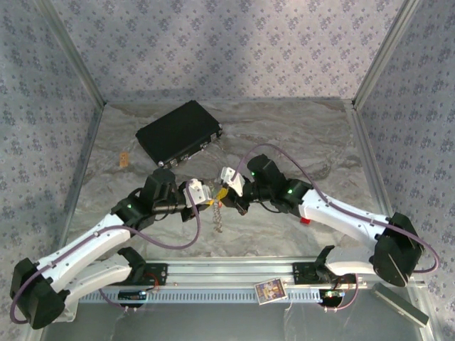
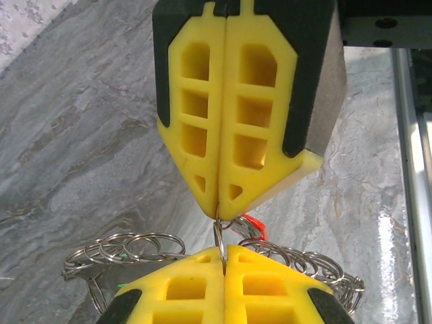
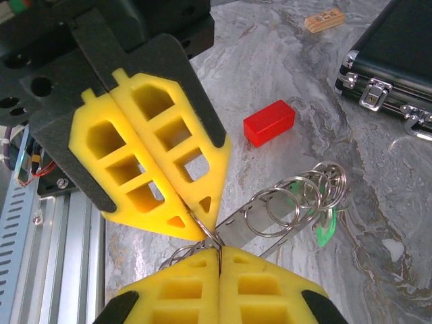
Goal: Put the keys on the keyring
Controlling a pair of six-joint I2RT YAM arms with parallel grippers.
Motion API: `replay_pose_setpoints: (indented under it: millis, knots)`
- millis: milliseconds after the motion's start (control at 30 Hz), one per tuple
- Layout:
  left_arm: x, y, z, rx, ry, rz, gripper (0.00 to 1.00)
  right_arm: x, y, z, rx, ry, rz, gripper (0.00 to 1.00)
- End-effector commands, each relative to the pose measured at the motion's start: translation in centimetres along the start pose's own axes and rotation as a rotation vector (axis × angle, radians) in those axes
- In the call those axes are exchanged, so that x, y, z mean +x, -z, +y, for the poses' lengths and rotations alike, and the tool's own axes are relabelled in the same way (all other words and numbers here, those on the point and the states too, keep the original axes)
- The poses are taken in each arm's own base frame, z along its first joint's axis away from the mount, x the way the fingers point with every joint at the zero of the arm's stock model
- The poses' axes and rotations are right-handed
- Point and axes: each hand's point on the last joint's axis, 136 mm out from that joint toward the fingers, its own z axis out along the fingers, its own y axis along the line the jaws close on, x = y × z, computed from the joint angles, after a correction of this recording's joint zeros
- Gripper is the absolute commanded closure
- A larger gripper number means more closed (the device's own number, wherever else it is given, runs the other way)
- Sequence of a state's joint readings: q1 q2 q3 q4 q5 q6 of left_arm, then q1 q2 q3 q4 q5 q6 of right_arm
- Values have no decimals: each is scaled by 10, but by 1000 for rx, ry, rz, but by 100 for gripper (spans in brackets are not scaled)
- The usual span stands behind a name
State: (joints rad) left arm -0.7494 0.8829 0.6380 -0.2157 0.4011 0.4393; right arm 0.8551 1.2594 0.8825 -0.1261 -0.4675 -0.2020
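Both grippers meet tip to tip above the middle of the table, each shut on the same small silver ring of the keyring [image 2: 219,236]. My left gripper [image 2: 224,251] pinches it from below in its own view, and the right gripper [image 2: 219,210] from above. In the right wrist view my right gripper [image 3: 219,251] and the left gripper [image 3: 202,226] hold that ring [image 3: 208,236]. Linked silver rings [image 3: 297,199] and a flat metal strip trail from it. A green key [image 3: 327,226] hangs among them. The chain [image 1: 217,217] dangles below the grippers [image 1: 215,193].
A flat black case [image 1: 179,133] lies at the back left, with a small wooden block [image 1: 124,160] beside it. A red block [image 3: 268,123] rests on the marble top near the right arm. A small card [image 1: 270,290] sits on the front rail.
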Motion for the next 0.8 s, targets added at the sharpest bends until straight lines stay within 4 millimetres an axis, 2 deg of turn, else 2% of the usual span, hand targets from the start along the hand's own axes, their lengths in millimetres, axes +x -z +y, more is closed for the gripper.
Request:
replay_pose_setpoints:
  millis: [0,233,367,467,767]
  knots:
    - [-24,6,0,-21,-92,-91,100,-8,-1,-11,30,-37,-9,100]
    - [-26,7,1,-58,-117,-130,100,-7,-3,-11,12,-62,7,100]
    - [-23,5,1,-56,-97,-131,100,-10,4,-11,10,-61,-11,72]
    - [-23,2,0,-51,-69,-149,100,-12,12,-7,6,-30,-25,65]
    - [-26,-3,-11,20,20,-216,100,17,25,-5,43,127,47,64]
